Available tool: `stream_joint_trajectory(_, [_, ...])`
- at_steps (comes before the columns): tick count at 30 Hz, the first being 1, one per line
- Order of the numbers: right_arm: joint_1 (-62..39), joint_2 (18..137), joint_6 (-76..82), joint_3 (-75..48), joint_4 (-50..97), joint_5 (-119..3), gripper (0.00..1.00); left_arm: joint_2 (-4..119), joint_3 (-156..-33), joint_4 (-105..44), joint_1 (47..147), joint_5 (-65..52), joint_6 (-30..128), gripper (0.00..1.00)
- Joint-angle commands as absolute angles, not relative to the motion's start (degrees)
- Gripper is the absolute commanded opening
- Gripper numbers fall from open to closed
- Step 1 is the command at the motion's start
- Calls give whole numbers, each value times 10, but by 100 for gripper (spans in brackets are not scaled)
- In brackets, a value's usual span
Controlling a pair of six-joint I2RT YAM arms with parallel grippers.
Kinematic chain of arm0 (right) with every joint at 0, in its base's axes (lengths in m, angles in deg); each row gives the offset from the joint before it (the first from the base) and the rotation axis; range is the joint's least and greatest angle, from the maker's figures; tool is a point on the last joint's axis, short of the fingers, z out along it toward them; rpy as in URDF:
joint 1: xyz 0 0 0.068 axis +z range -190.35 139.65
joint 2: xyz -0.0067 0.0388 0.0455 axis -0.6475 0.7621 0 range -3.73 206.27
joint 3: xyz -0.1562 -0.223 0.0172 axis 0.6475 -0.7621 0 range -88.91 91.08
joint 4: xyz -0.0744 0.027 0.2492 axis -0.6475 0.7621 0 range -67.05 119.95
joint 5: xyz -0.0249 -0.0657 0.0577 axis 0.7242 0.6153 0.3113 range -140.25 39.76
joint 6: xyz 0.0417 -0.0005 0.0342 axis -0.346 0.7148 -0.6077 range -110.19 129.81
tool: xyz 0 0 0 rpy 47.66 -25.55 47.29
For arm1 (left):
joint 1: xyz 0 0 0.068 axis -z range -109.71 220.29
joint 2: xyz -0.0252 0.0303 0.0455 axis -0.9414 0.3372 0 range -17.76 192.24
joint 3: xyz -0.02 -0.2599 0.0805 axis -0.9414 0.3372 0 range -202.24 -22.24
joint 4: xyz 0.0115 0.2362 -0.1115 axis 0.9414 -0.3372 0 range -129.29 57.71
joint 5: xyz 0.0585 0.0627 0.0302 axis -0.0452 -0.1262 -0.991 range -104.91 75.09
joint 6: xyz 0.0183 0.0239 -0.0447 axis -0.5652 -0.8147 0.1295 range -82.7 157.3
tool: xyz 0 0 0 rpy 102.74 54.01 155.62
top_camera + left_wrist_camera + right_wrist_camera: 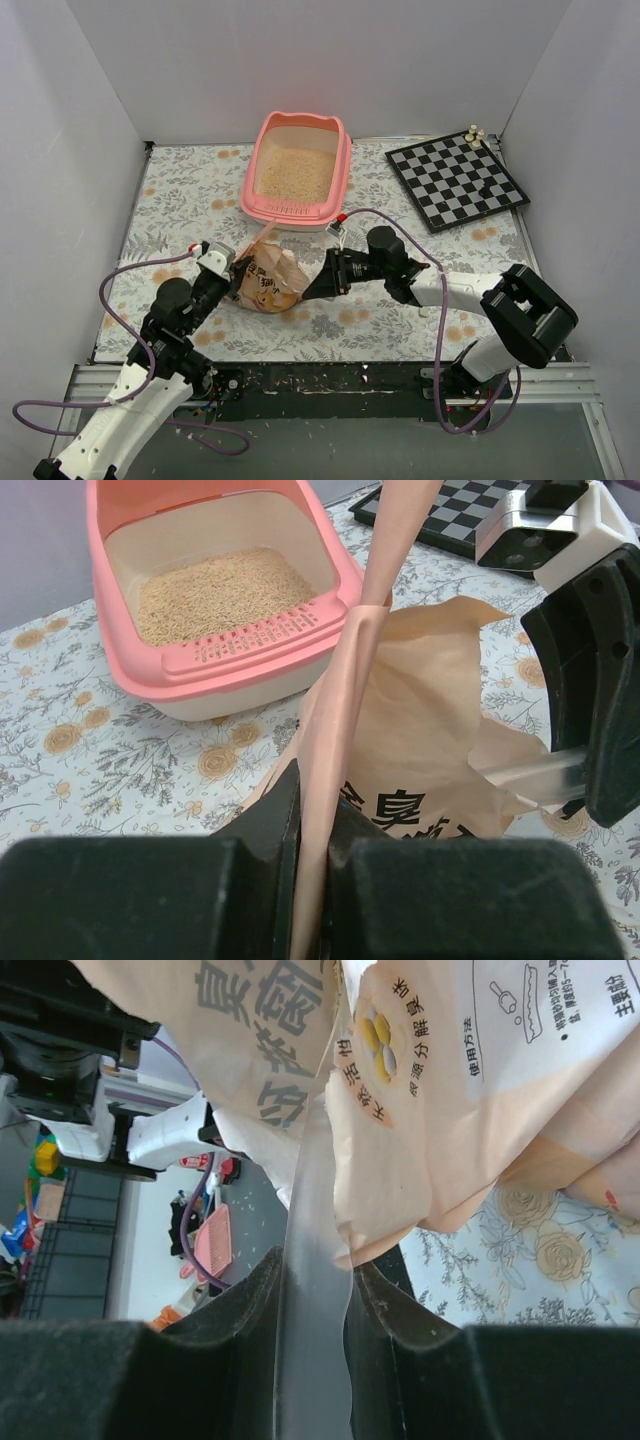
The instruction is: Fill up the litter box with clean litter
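Both claws are at the bag (268,282): I see my left claw (318,825) clenched on its edge, my right claw (315,1282) grasping the clear scoop (314,1200). Beyond, litter (295,175) lies in the pink litter box (296,210).

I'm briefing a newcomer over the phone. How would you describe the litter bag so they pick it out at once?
Start at the pink litter box at the back middle of the floral table. Just nearer than it, between the left gripper and right gripper, lies the bag. It alone is crumpled orange-tan plastic printed with black characters, unlike the chessboard far right.
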State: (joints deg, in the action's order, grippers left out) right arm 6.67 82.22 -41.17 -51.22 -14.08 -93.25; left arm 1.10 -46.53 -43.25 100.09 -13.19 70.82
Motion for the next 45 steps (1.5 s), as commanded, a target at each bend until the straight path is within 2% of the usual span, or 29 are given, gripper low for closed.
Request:
stream_joint_trajectory(1, [69,770,-464,-540,-259,-1009,1,-8,-458,-377,1002,-118,714,0])
stream_joint_trajectory(8, [60,720,-514,-581,-283,-991,1,-31,-447,-369,1002,-118,709,0])
stream_joint_trajectory(29, [-1,572,-582,-698,-206,-904,1,-53,-429,-347,1002,-114,701,0])
stream_joint_trajectory(34, [-2,584,-641,-733,-298,-901,1,-55,-426,-341,1002,-112,704,0])
stream_joint_trajectory(41, [-2,567,-652,-710,-279,-891,1,-49,-428,-341,1002,-111,713,0])
stream_joint_trajectory(45, [-2,542,-649,-686,-228,-883,1,-43,-432,-345,1002,-159,723,0])
